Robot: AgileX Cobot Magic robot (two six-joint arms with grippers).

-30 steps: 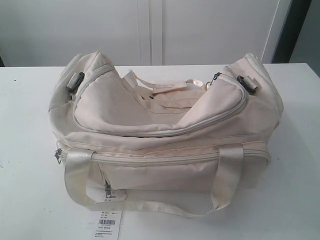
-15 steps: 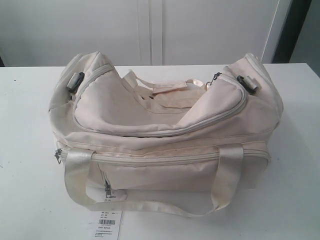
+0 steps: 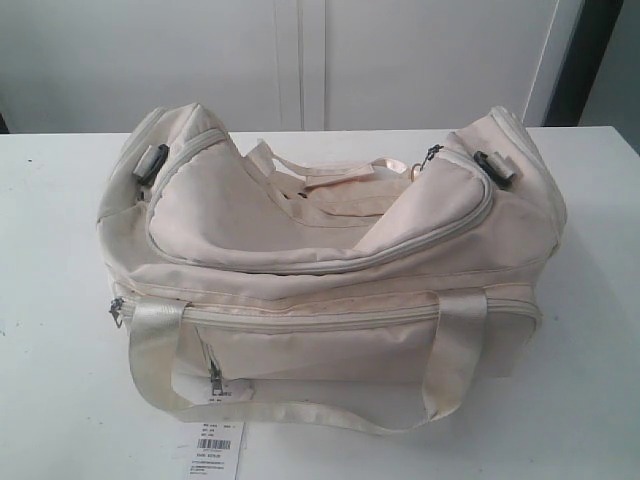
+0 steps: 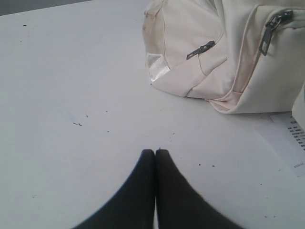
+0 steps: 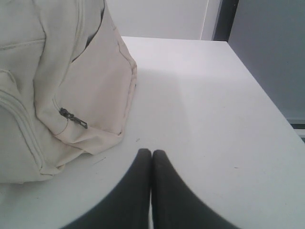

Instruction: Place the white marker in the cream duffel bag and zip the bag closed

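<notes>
Left hand point(image 4: 155, 151): both black fingers are pressed together at the tips, closed, with nothing between them. It points over bare white worktop point(image 4: 71, 95). Beyond it lies 1 end of the cream duffel bag point(image 4: 200, 62), apart from the fingertips. 2 dark metal zipper pulls point(image 4: 200, 49) show on that end, and a white printed tag point(image 4: 290, 143) lies flat on the worktop just beside the bag.

Right hand point(image 5: 151, 151): fingers likewise closed tip to tip, empty. The opposite end of the bag rests on the worktop near it, not touching – 1 small zipper pull point(image 5: 72, 118) hangs at the lower seam.

Exterior view: the bag sits in the middle of the worktop, long side toward the camera. Its top panel sags inward inside the curved zipper point(image 3: 320, 265); whether that zipper is fully closed cannot be told. 1 glossy front handle point(image 3: 300, 412) droops onto the worktop, and the rear handle point(image 3: 330, 172) lies across the top. The barcode tag rests at the near edge.

The white marker – its position cannot be told from these views.
</notes>
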